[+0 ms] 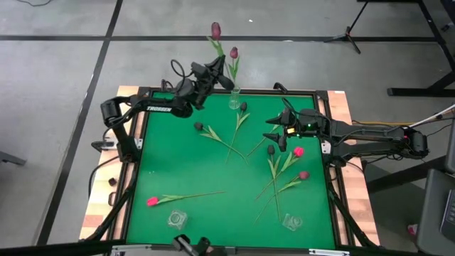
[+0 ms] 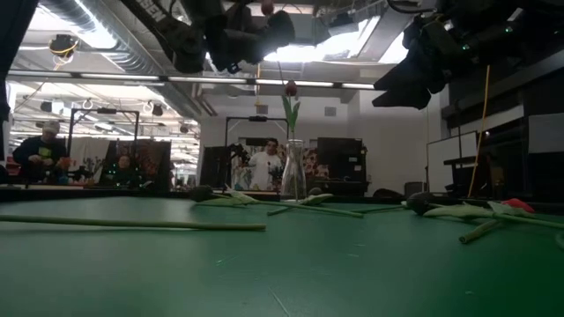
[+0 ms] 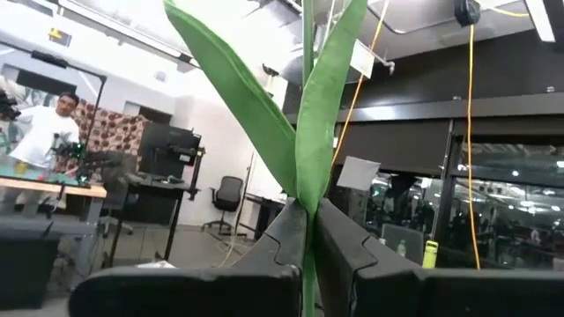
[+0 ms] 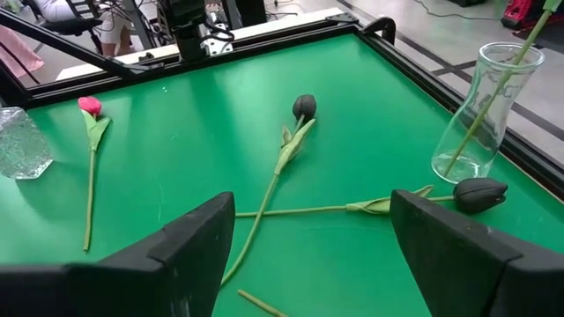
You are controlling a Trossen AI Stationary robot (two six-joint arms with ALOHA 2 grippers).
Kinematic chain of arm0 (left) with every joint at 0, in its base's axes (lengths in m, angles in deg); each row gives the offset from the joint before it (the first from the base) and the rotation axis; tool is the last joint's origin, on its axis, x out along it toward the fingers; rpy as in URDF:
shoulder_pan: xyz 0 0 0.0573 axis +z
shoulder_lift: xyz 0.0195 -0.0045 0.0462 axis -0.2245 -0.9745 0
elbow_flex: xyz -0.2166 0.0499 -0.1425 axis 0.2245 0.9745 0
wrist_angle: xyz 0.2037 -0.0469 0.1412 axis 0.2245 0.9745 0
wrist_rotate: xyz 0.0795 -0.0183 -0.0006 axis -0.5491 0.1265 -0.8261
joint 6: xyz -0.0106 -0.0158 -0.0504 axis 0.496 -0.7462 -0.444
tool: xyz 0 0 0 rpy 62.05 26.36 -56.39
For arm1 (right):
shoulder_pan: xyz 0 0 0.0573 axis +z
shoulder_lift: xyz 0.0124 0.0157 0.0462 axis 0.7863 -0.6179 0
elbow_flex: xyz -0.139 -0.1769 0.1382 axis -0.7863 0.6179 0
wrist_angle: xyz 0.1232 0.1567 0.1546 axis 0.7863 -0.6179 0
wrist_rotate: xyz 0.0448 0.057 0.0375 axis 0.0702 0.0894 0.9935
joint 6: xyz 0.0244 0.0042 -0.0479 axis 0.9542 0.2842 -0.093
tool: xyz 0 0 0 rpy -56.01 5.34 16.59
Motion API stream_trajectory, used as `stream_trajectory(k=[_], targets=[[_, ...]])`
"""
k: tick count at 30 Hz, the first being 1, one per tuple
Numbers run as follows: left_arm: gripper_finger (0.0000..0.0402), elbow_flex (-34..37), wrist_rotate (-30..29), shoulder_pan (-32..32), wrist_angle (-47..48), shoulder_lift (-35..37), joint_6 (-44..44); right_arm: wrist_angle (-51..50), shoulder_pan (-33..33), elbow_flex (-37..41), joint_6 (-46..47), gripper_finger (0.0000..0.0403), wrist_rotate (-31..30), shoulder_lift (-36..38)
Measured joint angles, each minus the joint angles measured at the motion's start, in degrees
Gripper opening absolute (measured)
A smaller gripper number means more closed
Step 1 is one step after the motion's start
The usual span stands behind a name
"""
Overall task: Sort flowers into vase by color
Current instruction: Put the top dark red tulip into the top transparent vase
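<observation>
Mauve tulip [image 1: 216, 30] stands upright, stem pinched in my left end effector [image 1: 226, 80], glass vase [image 1: 234, 99] almost directly below it; right end effector [image 1: 279, 133] hangs spread over the desk [image 1: 185, 171].

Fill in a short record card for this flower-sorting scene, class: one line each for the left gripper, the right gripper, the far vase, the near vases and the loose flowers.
left gripper: shut on a mauve tulip's stem, held up by the far vase
right gripper: open, empty, above the mat's right part
far vase: clear glass, at the mat's far edge, one mauve tulip in it
near vases: left one and right one, both empty
loose flowers: dark tulips and pink-red tulips lying on the green mat
</observation>
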Motion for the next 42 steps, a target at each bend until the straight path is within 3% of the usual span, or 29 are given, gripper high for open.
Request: stream_trajectory(k=[42], targets=[[0.0007,-2.21,7.76,2.27,3.36,-1.84,2.13,0.46,-0.02,0.0,-0.5,0.0303,-0.02,0.0]])
